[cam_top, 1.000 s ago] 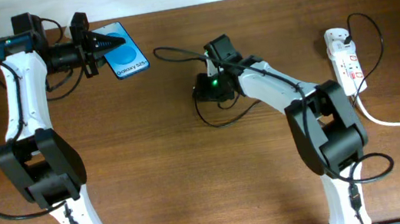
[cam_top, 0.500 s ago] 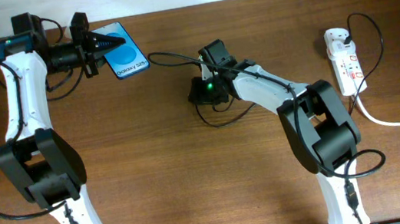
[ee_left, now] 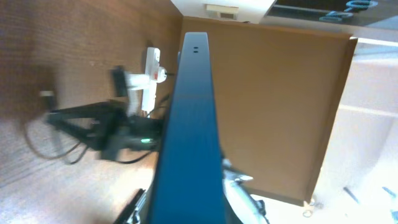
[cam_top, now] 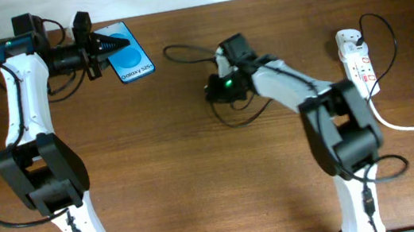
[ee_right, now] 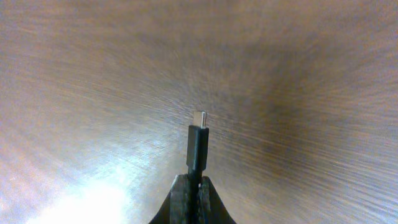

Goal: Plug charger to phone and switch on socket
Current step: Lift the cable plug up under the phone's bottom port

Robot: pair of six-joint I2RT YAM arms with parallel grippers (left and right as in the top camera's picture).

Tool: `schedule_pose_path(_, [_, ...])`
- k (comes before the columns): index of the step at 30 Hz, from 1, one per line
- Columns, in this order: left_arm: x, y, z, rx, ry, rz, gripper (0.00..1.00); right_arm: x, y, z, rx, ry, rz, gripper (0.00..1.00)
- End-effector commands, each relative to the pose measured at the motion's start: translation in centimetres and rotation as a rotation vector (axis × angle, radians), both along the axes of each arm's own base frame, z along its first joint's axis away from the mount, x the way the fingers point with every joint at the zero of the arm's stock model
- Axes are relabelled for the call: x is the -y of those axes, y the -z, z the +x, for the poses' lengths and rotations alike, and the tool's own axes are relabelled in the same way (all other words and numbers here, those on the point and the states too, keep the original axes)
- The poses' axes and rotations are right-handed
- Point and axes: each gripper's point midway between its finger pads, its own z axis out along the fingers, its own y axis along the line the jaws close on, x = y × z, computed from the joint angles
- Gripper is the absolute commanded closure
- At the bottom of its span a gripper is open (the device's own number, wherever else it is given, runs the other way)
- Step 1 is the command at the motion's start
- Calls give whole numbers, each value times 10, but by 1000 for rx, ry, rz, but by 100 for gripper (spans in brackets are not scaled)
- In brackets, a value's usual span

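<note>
The phone (cam_top: 131, 55), blue screen up, is held at the far left of the table in my left gripper (cam_top: 107, 46), which is shut on its left long edge. In the left wrist view the phone (ee_left: 189, 118) shows edge-on between the fingers. My right gripper (cam_top: 218, 89) is mid-table, shut on the charger's small plug (ee_right: 198, 144), which sticks out past the fingertips (ee_right: 182, 190) above bare wood. The thin black charger cable (cam_top: 182, 47) loops around it. The white socket (cam_top: 357, 60) lies at the far right, also in the left wrist view (ee_left: 152, 62).
A thick white cord (cam_top: 409, 125) runs from the socket off the right edge. The thin black cable (cam_top: 391, 40) also loops near the socket. A brown board (ee_left: 273, 112) stands beyond the table in the left wrist view.
My right gripper, with the plug, shifted left and then back to the right; the cable loop moved with it. The left arm and phone have not moved.
</note>
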Motion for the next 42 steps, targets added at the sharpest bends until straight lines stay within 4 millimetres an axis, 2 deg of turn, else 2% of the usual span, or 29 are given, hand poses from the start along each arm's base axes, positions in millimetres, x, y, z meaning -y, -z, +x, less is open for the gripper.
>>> schedule_pose_path(1, [8,-17,-4,109,33,-19,100,19,-115,2,224,-51,68,96])
schedule_pose_path(4, [31,-39,-11,153,106,-139,100,36,-188,-17,334,-48,96,96])
schedule_pose_path(6, [48,-39,-16,126,141,-146,100,47,-220,-36,365,-37,103,96])
schedule_pose_path(8, [68,-39,-22,123,183,-149,100,63,-241,-61,351,-14,96,96])
schedule_pose_path(10, [83,-39,-26,122,214,-150,100,77,-252,-82,323,6,92,96])
schedule_pose_path(12, [90,-39,-27,147,231,-148,100,71,-260,-100,311,-42,133,96])
schedule_pose_path(14, [91,-39,-27,147,233,-148,100,59,-261,-111,294,-91,183,96])
schedule_pose_path(19, [91,-42,-20,149,233,-148,100,-13,-253,-119,302,-169,359,96])
schedule_pose_path(21, [90,-45,-15,119,230,-151,100,-31,-250,-120,283,-145,427,96])
schedule_pose_path(28, [90,-48,-9,49,224,-156,100,-43,-249,-118,219,-75,498,96])
schedule_pose_path(33, [90,-47,-5,67,215,-140,100,-64,-230,-116,140,-71,512,96])
schedule_pose_path(35, [90,-43,-2,65,198,-115,100,-69,-231,-116,151,-82,521,96])
schedule_pose_path(39, [90,-43,-2,74,198,-113,100,-69,-228,-109,171,-61,507,96])
schedule_pose_path(42, [90,-44,-1,87,201,-115,100,-70,-234,-106,202,-66,523,96])
